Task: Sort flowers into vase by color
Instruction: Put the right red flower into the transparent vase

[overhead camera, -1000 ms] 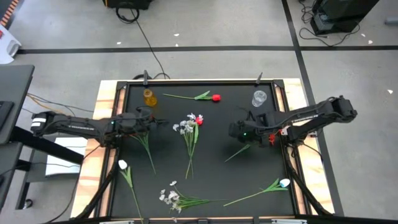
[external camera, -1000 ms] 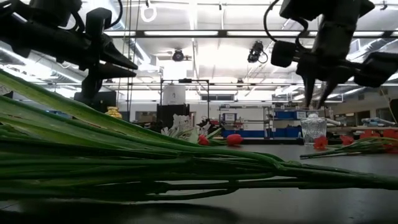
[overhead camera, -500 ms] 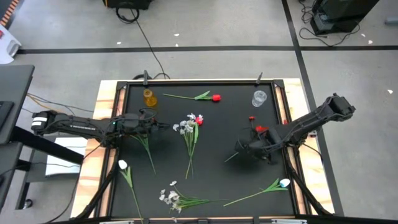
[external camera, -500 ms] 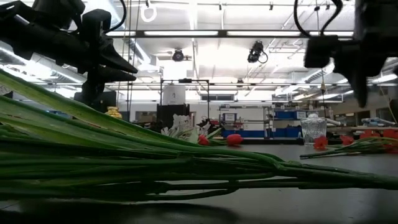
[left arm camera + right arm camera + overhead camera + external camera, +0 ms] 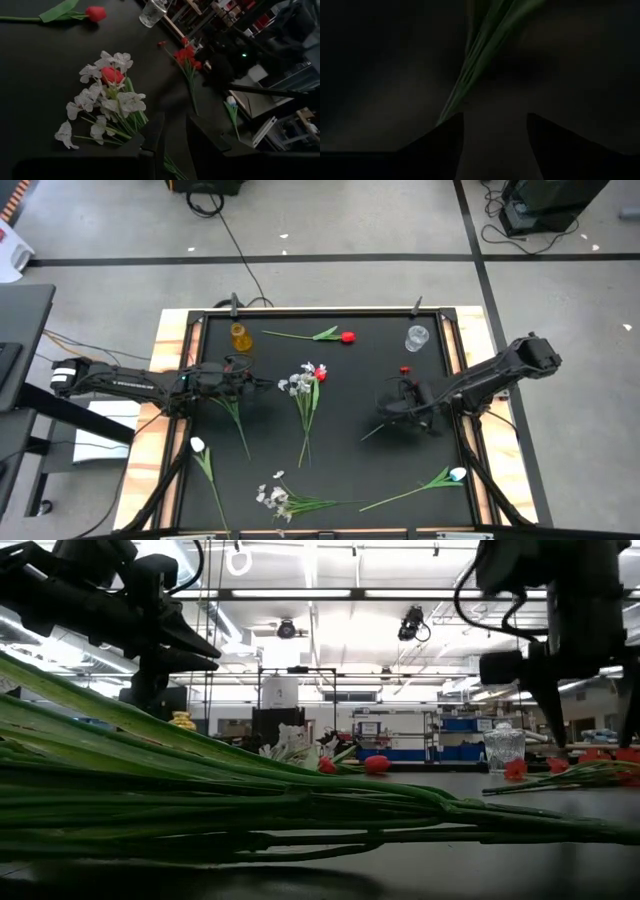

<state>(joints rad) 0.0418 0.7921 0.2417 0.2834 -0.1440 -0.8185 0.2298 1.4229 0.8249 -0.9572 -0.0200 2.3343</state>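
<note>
Flowers scattered on black table, seven stems or bunches, clear glass vase, amber vase, right gripper spread wide above red sprig, left gripper narrow, empty.

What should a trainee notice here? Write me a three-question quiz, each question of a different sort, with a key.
1. True or false: the red tulip already stands in the clear vase.
2. Pick one. The right gripper, jaws open, is poised over: A) a green stem; B) a white tulip; C) a yellow vase.
3. Short answer: in the middle bunch, what colour is the single bloom among the white ones?

Key: 1 false, it lies flat on the table; 2 A; 3 red.
</note>
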